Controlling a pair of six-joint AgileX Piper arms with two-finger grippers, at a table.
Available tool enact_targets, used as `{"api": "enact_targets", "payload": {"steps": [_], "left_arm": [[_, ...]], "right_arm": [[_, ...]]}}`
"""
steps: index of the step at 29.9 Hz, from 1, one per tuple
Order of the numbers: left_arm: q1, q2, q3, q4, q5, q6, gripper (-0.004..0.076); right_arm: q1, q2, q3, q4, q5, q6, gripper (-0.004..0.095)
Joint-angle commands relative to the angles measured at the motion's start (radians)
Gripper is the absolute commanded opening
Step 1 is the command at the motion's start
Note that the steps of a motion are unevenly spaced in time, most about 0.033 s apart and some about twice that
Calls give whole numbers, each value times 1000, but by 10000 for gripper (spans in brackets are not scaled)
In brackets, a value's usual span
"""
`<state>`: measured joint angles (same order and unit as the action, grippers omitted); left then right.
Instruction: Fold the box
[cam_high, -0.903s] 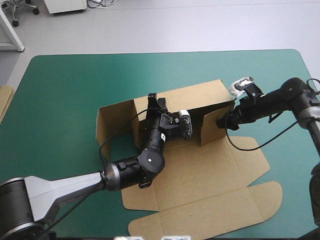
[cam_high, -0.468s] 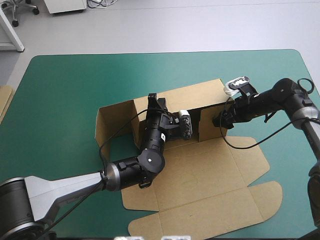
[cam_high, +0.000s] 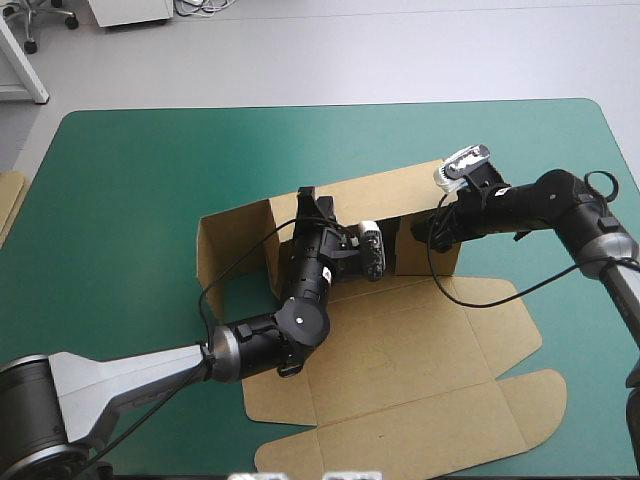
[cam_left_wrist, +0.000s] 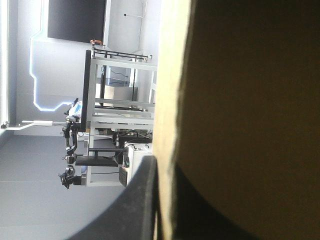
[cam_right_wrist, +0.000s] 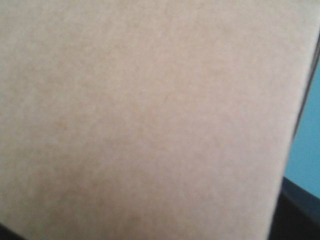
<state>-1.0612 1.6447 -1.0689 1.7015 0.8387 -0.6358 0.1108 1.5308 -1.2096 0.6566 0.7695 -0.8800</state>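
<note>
Right claw (cam_high: 438, 226), fingers apart, has pushed an end wall of the box (cam_high: 400, 340) inward; left claw (cam_high: 312, 200) pinches its back wall.

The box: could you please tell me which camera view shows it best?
The high view: it shows nearly the whole box, walls raised, lid flat. The left wrist view shows only one board edge close up; the right wrist view only a plain brown face.
</note>
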Motion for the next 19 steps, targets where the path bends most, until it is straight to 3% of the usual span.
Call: {"api": "enact_targets", "payload": {"steps": [1, 5, 10, 19], "left_arm": [[-6, -42, -33, 116, 11, -13, -10], [-6, -42, -33, 116, 9, -13, -10], [-6, -42, -33, 116, 9, -13, -10], [-6, -42, -33, 116, 1, -13, -10]], "right_arm": [[17, -43, 2, 45, -61, 5, 781], [17, -47, 28, 45, -99, 16, 699], [17, -47, 37, 47, -108, 12, 490], [17, -47, 37, 56, -114, 5, -22]]}}
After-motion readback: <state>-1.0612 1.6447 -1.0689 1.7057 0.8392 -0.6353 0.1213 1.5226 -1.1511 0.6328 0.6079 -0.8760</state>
